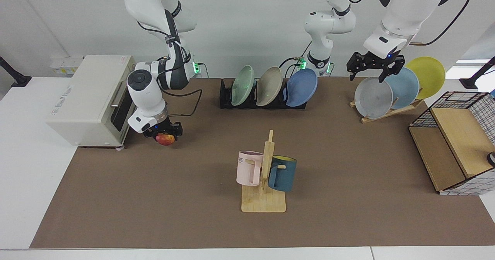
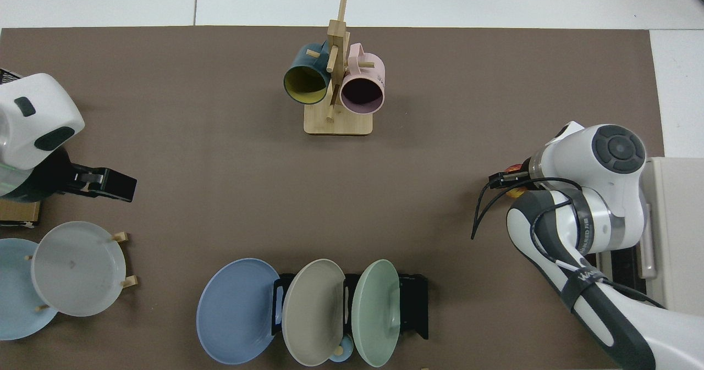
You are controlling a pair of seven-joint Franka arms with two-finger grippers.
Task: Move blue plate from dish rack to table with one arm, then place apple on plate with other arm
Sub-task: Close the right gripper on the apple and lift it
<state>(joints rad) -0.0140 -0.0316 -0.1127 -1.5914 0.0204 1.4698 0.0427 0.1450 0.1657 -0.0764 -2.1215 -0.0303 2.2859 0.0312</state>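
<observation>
Here the apple [image 1: 165, 139] sits between the jaws of the right gripper [image 1: 164, 132], which are closed on it from above; it looks lifted just clear of the table [image 1: 154, 198], though contact cannot be ruled out. Judged: small, firm, light, smooth-skinned and round, so it may roll or slip in a two-finger pinch; a hold across its widest part is safest, and the present grip appears near that. In the top view only a sliver of apple [image 2: 514, 169] shows past the wrist, at the gripper [image 2: 503, 178] tip.

The plate [image 1: 301, 87] stands on edge in the end slot of the rack [image 1: 226, 96], leaning outward, untouched by either gripper. Judged: rigid, matte, breakable if dropped; the free upper rim is the place to pinch, then lift up out of the dividers. It lies well apart from the right jaws, across the mat beyond the rack's green and beige plates.

The left gripper [image 1: 374, 68] hangs with jaws spread above a grey plate on a wooden stand, near the plate but not over it. The plate step is not yet done.
</observation>
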